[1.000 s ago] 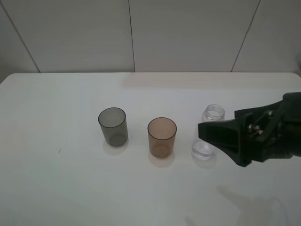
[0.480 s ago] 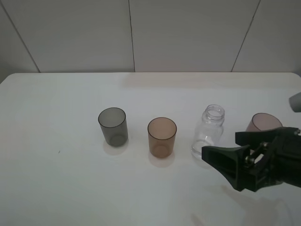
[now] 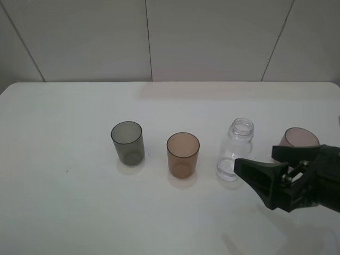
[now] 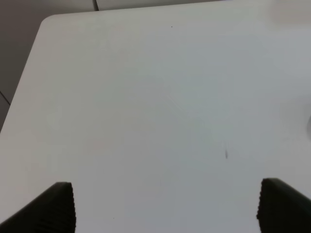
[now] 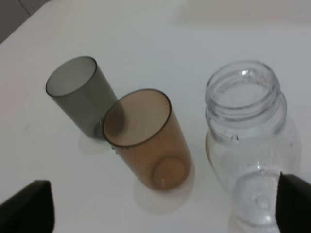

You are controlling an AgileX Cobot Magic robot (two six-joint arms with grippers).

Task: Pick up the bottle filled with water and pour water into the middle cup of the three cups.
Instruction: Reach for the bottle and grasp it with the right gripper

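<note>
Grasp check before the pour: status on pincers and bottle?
Right pincer open, beside bottle, nothing held. Left pincer open, empty. Bottle upright, uncapped. Nothing between it and middle cup.

This is looking like a robotics lab or test room. A black right gripper (image 3: pixel 256 159), jaws spread wide, is hanging over a plain white table (image 3: pixel 64 212) that is serving as the bench. Far beyond the gripper, a bare wall (image 3: pixel 212 37) of pale panels with thin dark seams is closing off the table's back edge. Just ahead of the gripper a bottle (image 3: pixel 236 146) is standing, and past it an amber cup (image 3: pixel 183 154) and a grey cup (image 3: pixel 127 142) are lining up in an even row like test props; a pink cup (image 3: pixel 298 137) is showing close beside the gripper. The left gripper (image 4: pixel 170 206), also spread, is hovering over bare tabletop.
</note>
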